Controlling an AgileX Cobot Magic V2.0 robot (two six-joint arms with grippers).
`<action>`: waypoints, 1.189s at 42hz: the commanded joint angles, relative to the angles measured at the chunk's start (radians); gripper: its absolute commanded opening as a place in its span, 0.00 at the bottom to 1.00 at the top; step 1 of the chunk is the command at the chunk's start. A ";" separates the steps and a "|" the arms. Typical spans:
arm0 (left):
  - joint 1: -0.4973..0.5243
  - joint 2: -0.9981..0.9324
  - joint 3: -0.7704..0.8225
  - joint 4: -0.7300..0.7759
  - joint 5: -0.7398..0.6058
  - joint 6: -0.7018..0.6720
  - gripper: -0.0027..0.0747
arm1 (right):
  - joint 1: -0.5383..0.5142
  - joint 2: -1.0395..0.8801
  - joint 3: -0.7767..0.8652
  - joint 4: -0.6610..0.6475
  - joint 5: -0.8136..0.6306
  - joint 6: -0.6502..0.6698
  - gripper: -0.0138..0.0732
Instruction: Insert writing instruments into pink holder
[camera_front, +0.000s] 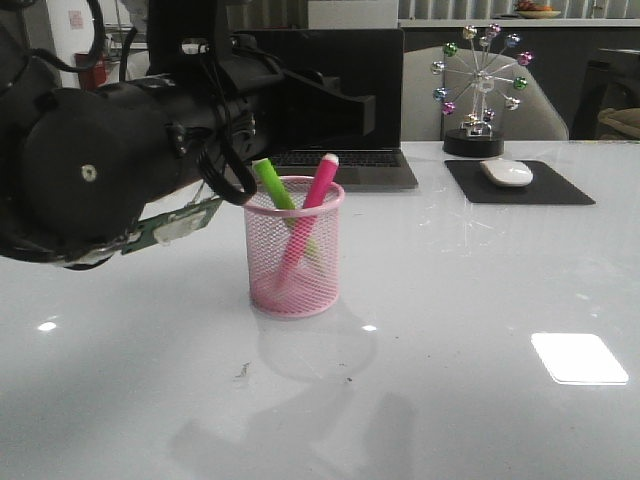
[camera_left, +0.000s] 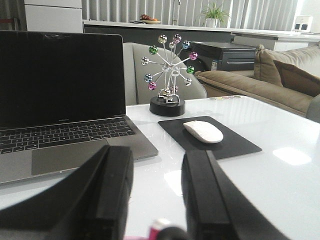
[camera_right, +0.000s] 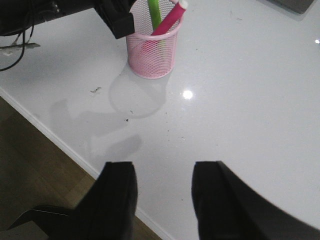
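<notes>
The left gripper's (camera_left: 157, 200) two black fingers (camera_left: 112, 195) stand parted with nothing between them; in its wrist view the pale tip of the magenta marker (camera_left: 159, 225) just peeks up below the gap. The right gripper (camera_right: 161, 200) is spread as well and empty, hanging over the near edge of the white table (camera_right: 240, 100), well apart from the cup.

In the front view the pink holder (camera_front: 294, 248) stands upright on the table, with the green marker (camera_front: 276, 188) leaning left and the magenta marker leaning right, crossing inside the mesh, both tips above the rim. The left arm (camera_front: 110, 170) is a bulky dark mass filling the upper left of that view, its gripper reaching just above and behind the cup; a loop of black cable (camera_front: 228, 180) hangs beside the green marker's tip.

Behind the cup sit an open laptop (camera_front: 330, 110), a black mouse pad (camera_front: 518, 184) with a white mouse (camera_front: 506, 173), and a desk toy of coloured balls (camera_front: 480, 90).

Only the right wrist view shows the floor (camera_right: 45, 180) beyond the table edge; the left wrist view shows a sofa (camera_left: 260, 80).
</notes>
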 joint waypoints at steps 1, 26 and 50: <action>-0.009 -0.049 -0.029 0.007 -0.101 -0.012 0.48 | -0.003 -0.004 -0.028 -0.002 -0.063 -0.008 0.62; 0.216 -0.669 -0.202 0.123 1.422 0.202 0.48 | -0.003 -0.004 -0.028 -0.002 -0.063 -0.008 0.62; 0.270 -1.165 0.044 0.302 1.841 0.202 0.48 | -0.003 -0.004 -0.028 -0.001 -0.070 -0.008 0.62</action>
